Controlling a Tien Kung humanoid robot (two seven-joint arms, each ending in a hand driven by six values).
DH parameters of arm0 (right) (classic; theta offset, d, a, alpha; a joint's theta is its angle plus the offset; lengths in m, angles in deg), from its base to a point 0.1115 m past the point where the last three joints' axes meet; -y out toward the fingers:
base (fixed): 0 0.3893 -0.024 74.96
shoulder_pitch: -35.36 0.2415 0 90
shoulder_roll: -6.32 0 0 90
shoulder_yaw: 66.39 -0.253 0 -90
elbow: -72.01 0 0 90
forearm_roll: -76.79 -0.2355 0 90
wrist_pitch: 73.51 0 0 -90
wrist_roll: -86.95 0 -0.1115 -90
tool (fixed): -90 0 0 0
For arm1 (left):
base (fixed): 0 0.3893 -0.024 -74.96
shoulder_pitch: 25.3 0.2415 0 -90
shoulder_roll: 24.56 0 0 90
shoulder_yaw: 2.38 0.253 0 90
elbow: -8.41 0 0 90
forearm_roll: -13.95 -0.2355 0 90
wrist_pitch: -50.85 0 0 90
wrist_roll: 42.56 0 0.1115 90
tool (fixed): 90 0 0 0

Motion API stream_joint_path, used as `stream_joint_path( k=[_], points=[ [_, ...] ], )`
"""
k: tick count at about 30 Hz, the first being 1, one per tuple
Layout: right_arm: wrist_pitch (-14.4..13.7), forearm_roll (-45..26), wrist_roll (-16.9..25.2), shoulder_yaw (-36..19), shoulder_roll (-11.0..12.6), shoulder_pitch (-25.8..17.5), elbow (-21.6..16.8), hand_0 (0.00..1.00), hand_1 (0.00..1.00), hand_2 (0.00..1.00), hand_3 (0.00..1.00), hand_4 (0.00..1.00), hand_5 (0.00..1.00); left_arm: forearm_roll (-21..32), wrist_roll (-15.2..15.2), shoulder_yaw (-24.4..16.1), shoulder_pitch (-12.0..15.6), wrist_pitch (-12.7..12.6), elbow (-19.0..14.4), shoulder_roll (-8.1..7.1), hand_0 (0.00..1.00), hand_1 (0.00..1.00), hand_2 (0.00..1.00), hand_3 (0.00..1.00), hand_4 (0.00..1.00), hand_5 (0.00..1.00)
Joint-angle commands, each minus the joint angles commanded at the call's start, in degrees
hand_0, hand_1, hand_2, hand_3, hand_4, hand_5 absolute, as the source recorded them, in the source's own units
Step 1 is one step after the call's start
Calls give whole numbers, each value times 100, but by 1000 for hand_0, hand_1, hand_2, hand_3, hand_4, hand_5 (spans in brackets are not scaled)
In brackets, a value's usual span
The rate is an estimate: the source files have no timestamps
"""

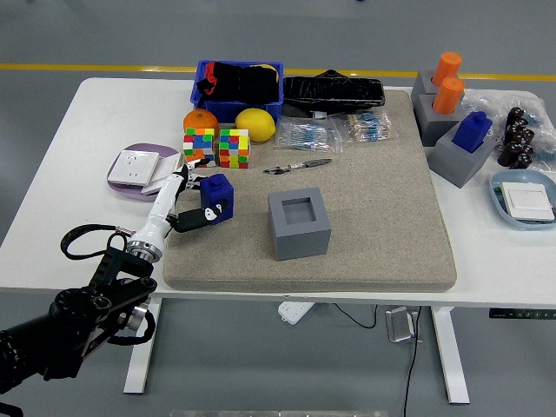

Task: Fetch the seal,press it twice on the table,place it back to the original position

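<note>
From the lower left corner the black left arm reaches up over the white table (pixel 52 187), and its left hand (pixel 185 201) has its fingers wrapped round the blue seal (pixel 217 197), gripping it just above the left part of the beige mat (pixel 382 217). Whether the seal's base touches the mat I cannot tell. Left of the hand, a purple plate (pixel 117 181) carries a white socket block (pixel 136 162). Above the seal sit two colourful puzzle cubes (pixel 216 146) side by side, with an orange (pixel 199 120) and a lemon (pixel 255 124) behind them and a blue bin (pixel 202 73) of dark items at the table's far edge. Near the middle of the frame stands a grey holder (pixel 300 224) with an empty square socket on top; a pen (pixel 298 165) lies beyond it. On the right of the frame, more grey blocks hold two orange seals (pixel 448 82) and another blue seal (pixel 473 130), and a light-blue dish (pixel 499 201) lies near the right edge.
</note>
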Motion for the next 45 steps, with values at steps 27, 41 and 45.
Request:
stream_joint_path(
  k=[27, 41, 45],
  points=[
    [0, 2, -2, -14, 16, 3, -5, 830, 761, 753, 694, 748, 378, -1094, 503, -534, -311, 149, -2526, -499, 838, 500, 424, 867, 675, 2],
    [3, -8, -5, 26, 13, 6, 1, 832, 761, 753, 694, 747, 377, -911, 551, 0, -435, 208, -2175, -186, 836, 504, 434, 864, 678, 2],
    [3, -9, -4, 29, 16, 14, 0, 831, 761, 753, 694, 747, 378, -826, 521, 57, -449, 195, -2041, -92, 836, 515, 437, 864, 682, 2]
  ],
)
